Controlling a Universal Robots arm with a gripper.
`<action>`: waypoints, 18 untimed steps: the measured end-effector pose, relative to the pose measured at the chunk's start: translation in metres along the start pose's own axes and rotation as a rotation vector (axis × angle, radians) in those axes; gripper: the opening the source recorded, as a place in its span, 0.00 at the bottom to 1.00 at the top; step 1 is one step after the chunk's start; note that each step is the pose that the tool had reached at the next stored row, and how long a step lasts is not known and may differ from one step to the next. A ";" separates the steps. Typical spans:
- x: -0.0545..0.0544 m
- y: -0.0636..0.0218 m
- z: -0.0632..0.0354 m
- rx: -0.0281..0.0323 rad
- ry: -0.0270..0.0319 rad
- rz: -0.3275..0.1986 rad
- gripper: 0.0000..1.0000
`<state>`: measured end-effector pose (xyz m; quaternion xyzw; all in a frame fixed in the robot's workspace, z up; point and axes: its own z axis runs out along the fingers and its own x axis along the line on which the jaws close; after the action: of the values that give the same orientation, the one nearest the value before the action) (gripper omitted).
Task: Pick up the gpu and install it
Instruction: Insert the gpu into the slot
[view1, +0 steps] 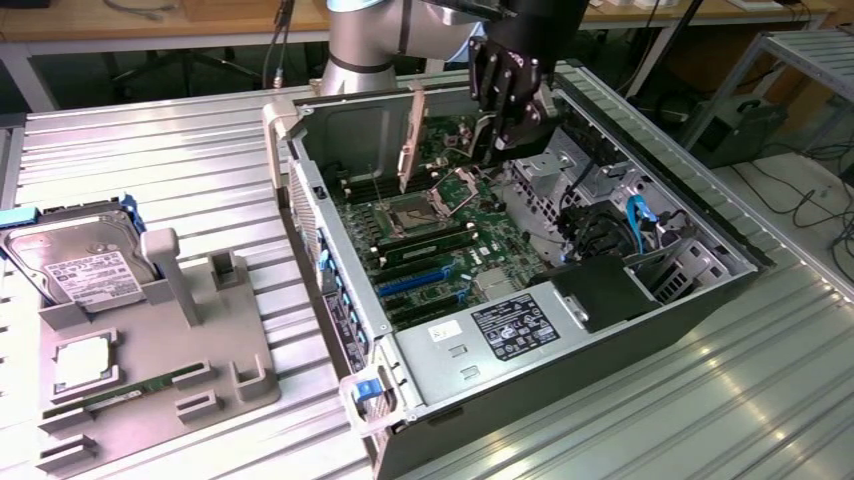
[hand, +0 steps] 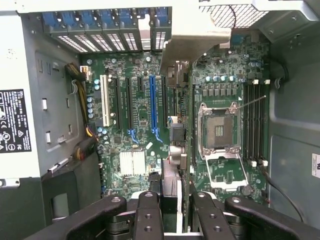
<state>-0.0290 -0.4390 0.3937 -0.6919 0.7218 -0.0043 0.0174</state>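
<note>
The grey arm (view1: 358, 40) comes in from the top of the exterior view; its wrist points the black gripper (view1: 499, 138) straight down; the two dark fingers (hand: 148, 215) run side by side, pressed against the graphics card (hand: 176, 157) held edge-on between them.

Gpu (hand: 176, 131) upright over motherboard (hand: 135, 115) inside case (hand: 295, 150)
</note>
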 end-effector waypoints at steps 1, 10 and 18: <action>0.000 0.0000 0.0005 0.0000 0.0001 0.000 0.28; 0.000 0.0001 0.0047 0.0000 0.0000 0.000 0.28; 0.000 0.0003 0.0086 0.0000 0.0000 0.000 0.28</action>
<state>-0.0290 -0.4390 0.3851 -0.6919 0.7218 -0.0043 0.0174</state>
